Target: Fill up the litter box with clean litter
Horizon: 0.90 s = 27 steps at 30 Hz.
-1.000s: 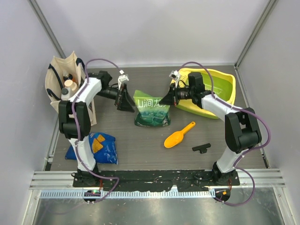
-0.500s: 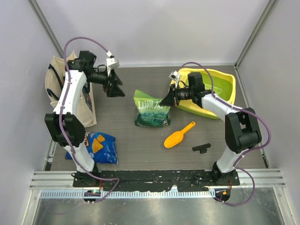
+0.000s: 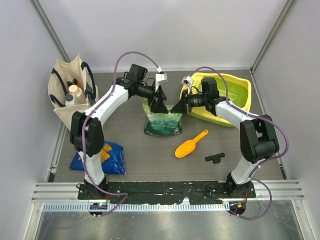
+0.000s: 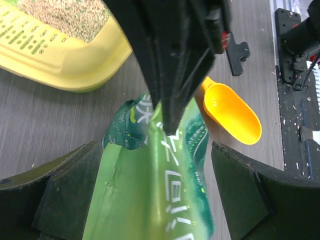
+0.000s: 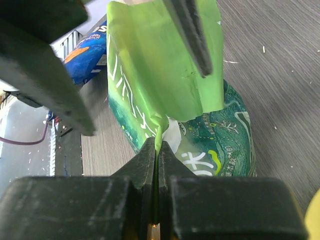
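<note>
Right gripper (image 5: 156, 152) is clamped shut on the top edge of the green pouch (image 3: 161, 122), which stands upright. Left gripper (image 4: 155, 150) is spread wide astride the pouch's top, not closed on it. Litter box (image 3: 234, 78) sits at 2 o'clock from the pouch, just beside it. Clean litter (image 4: 62, 12) lies in its basin. Orange scoop (image 3: 191, 144) lies at 5 o'clock.

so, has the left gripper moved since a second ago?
Yes: the left gripper swung right, away from the tote bag, and now hangs over the green pouch.
</note>
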Each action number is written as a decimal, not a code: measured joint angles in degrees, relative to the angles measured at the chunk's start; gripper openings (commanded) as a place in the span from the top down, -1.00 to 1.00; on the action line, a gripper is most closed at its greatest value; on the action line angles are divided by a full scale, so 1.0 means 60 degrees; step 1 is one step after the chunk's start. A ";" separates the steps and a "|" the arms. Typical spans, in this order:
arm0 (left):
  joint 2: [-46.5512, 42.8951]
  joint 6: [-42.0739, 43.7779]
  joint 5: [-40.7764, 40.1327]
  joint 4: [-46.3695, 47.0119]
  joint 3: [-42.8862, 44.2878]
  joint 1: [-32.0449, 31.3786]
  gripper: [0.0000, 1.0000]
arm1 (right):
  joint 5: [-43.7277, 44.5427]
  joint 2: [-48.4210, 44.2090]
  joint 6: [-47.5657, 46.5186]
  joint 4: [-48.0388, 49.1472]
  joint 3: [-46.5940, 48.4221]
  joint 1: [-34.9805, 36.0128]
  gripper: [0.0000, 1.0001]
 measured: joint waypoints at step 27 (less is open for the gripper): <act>0.1308 0.1260 0.1217 -0.1741 0.0754 0.0073 1.00 | -0.0900 -0.0022 -0.0579 -0.0834 0.0095 -0.0361 0.65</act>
